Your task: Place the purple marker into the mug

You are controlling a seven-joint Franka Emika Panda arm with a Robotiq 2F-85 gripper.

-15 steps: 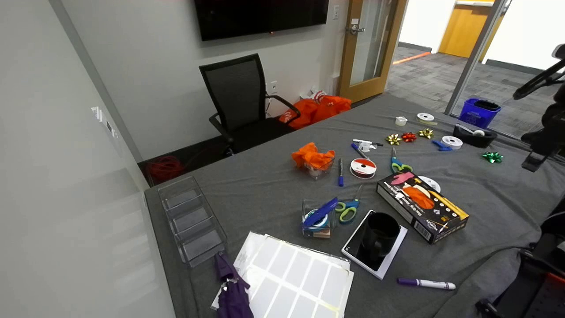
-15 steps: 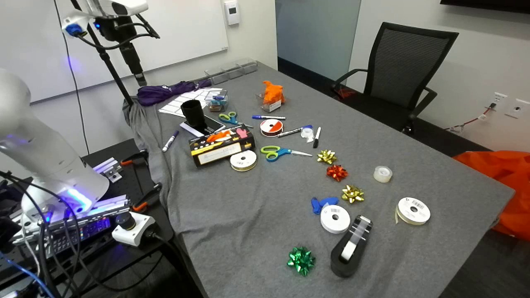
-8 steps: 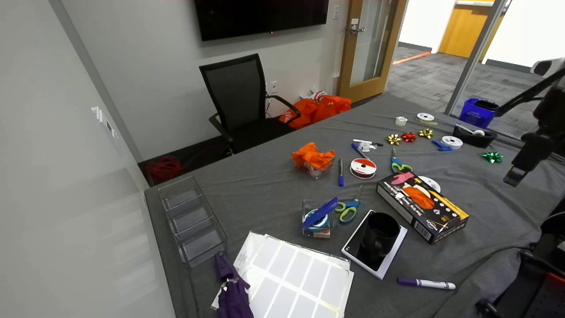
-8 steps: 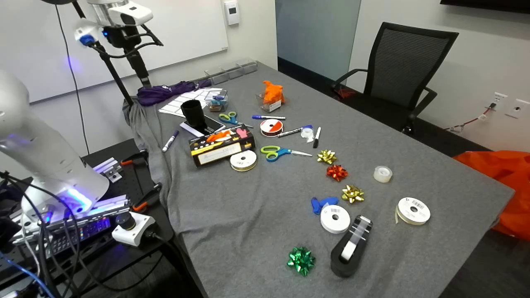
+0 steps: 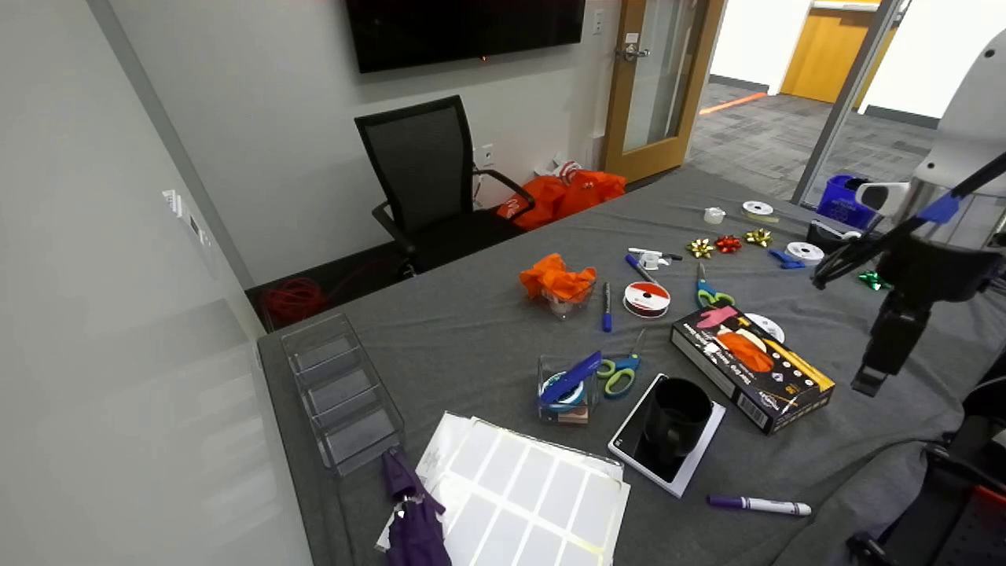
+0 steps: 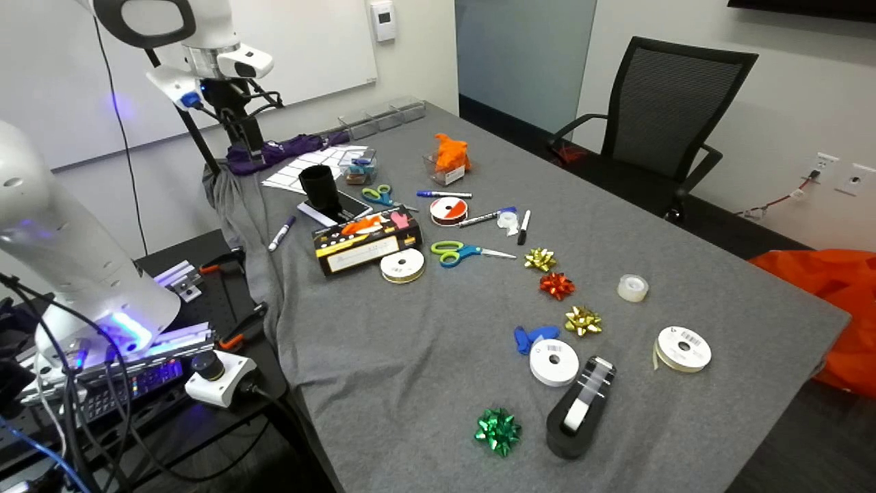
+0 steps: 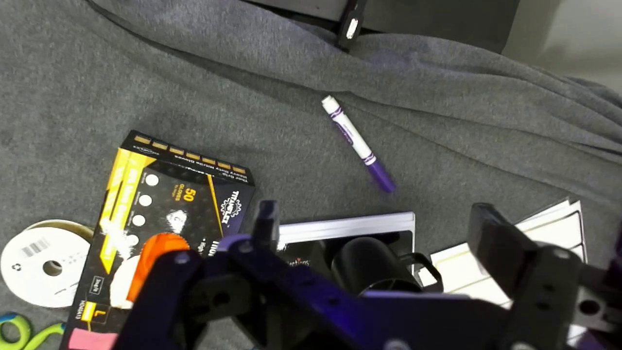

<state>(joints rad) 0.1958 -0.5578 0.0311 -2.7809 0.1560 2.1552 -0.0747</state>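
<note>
The purple marker has a white barrel and a purple cap. It lies flat on the grey cloth in both exterior views [image 5: 758, 505] [image 6: 281, 234] and in the wrist view [image 7: 358, 142]. The black mug [image 5: 674, 413] [image 6: 319, 187] stands upright on a black flat item with white edges [image 5: 698, 462]; it also shows in the wrist view [image 7: 367, 265], partly hidden by the gripper. My gripper [image 7: 376, 216] is open and empty, its fingers wide apart. In both exterior views the gripper [image 5: 868, 381] [image 6: 256, 157] hangs above the table, apart from marker and mug.
A black glove box [image 5: 752, 368] lies beside the mug. White label sheets [image 5: 534, 495] and a purple umbrella [image 5: 416, 519] lie on the mug's other side. A clear bin with blue items [image 5: 567, 391], scissors [image 5: 621, 376] and a ribbon spool [image 6: 402, 266] lie nearby.
The arm and gripper have come lower over the table, moving left in an exterior view and slightly right in an exterior view. The marker and mug have not moved.
</note>
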